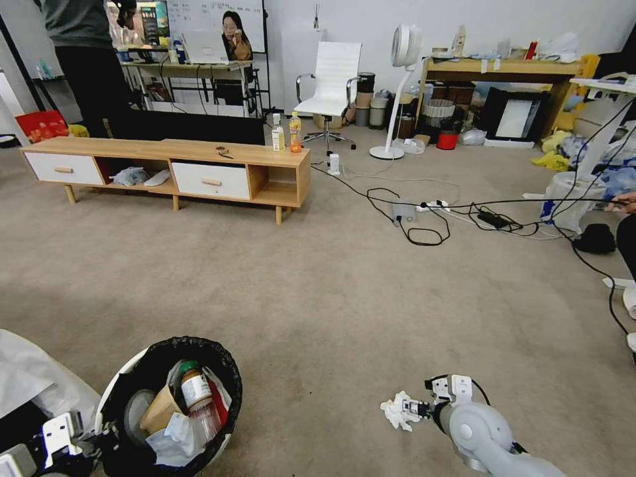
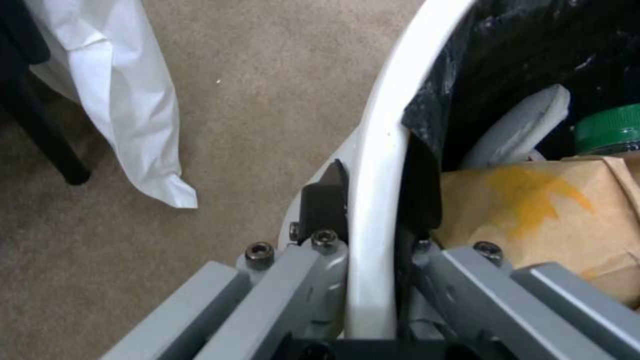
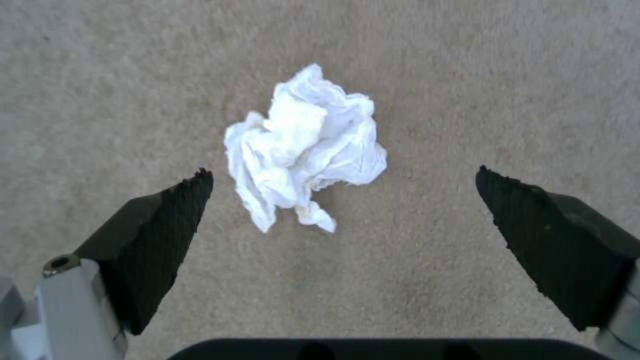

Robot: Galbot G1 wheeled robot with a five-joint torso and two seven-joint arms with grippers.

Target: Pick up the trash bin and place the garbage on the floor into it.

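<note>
Left gripper (image 2: 370, 250) pinches the white rim of the trash bin (image 1: 116, 391), one finger outside the wall, one inside against the black liner; the bin sits tilted at the robot's left, already holding cardboard, a green-capped bottle and other litter. Right gripper (image 3: 343, 200) hovers over the floor (image 1: 331, 285), fingers spread wide, a crumpled tissue (image 3: 303, 145) lying between and just ahead of the tips. Judgement: centre the tissue, lower until the pads graze the carpet, then close; soft paper slips from a shallow pinch.
</note>
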